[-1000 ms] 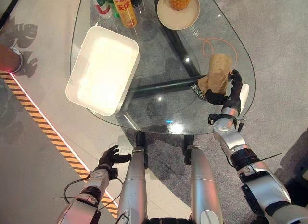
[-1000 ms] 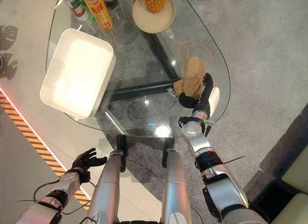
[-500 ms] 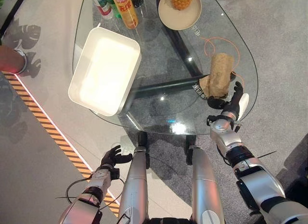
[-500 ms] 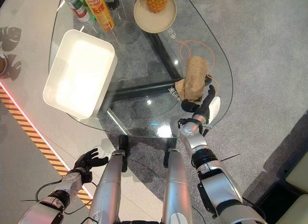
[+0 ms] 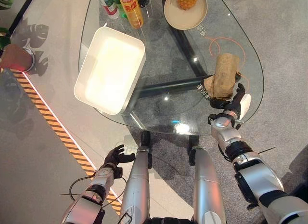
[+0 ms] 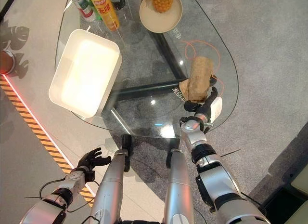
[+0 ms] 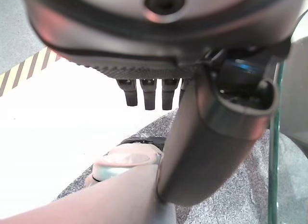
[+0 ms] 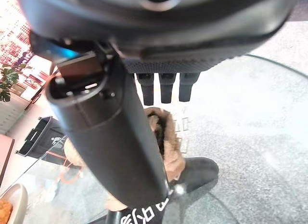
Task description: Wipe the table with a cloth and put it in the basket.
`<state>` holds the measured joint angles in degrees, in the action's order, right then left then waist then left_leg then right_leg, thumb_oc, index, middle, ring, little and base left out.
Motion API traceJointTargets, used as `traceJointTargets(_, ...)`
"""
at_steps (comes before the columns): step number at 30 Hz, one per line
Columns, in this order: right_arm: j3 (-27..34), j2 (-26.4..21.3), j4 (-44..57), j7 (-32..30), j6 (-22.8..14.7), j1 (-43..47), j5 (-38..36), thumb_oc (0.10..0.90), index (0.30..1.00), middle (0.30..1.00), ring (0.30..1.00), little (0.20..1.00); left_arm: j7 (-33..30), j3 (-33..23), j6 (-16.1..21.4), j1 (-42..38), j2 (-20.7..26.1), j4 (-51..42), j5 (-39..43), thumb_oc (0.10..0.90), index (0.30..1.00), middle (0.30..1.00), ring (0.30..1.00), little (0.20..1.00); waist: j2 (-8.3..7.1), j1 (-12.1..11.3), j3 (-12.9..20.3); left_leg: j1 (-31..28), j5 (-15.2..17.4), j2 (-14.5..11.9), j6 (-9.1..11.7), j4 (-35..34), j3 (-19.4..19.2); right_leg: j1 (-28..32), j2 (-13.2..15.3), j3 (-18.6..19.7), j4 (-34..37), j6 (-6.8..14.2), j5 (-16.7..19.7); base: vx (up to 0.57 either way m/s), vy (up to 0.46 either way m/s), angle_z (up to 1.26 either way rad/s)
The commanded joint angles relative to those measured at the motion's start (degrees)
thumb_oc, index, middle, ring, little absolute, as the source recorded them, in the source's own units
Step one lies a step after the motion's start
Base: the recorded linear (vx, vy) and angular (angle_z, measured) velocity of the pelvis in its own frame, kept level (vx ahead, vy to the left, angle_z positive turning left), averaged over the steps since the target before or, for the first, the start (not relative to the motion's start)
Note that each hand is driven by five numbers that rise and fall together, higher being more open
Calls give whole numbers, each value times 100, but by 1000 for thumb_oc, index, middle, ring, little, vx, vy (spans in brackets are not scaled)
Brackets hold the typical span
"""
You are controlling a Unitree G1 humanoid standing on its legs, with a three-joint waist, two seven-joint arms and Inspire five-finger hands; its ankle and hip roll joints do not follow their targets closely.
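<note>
A brown cloth [image 5: 225, 82] lies crumpled lengthwise on the glass table [image 5: 163, 108], near its right edge. My right hand [image 5: 234, 102] is at the table's near right rim, just behind the cloth's near end, open with nothing in it. In the right wrist view its fingers [image 8: 166, 86] point straight out and the cloth [image 8: 168, 137] lies just past them. The white basket [image 5: 110, 70] stands on the table's left side with nothing in it. My left hand [image 5: 115, 156] hangs low at the left, below the table's edge, open and idle.
Bottles [image 5: 131, 7] and a plate with a pineapple [image 5: 185, 9] stand at the table's far end. An orange cable loop [image 5: 226, 41] shows through the glass beyond the cloth. A striped line [image 5: 53, 127] runs across the floor at the left, by a plant pot [image 5: 17, 58].
My right hand has come down and shifted a little beside the cloth, still open. The cloth stays where it was. The camera has shifted a little.
</note>
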<state>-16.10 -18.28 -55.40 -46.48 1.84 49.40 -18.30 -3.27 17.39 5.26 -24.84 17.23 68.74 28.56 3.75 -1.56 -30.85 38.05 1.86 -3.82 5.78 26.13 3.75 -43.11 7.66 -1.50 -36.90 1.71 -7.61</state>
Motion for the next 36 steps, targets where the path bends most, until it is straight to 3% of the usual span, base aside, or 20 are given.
traceJointTargets(1, 180, -374, 75, -169, -358, 446, -162, 800, 900, 900, 900, 900, -102, 177, -22, 97, -104, 138, 127, 800, 900, 900, 900, 900, 119, -80, 105, 150, 215, 411, -568, 406, -328, 249, -172, -276, 396, -318, 208, 0, 0, 0)
traceJointTargets(17, 272, -386, -559, 123, -464, 835, -854, 800, 900, 900, 900, 900, -70, 283, -9, 27, -177, 189, 164, 800, 900, 900, 900, 900, 207, -169, 105, 237, 211, 472, -594, 417, -305, 125, -167, -319, 335, -324, 204, 2, 2, 0)
traceJointTargets(36, 346, -375, -755, 89, -500, 1062, -1084, 800, 900, 900, 900, 900, -72, 378, 15, -4, -239, 219, 239, 800, 900, 900, 900, 900, 250, -214, 105, 276, 180, 518, -624, 355, -299, 55, -160, -344, 372, -300, 258, 0, 0, 0)
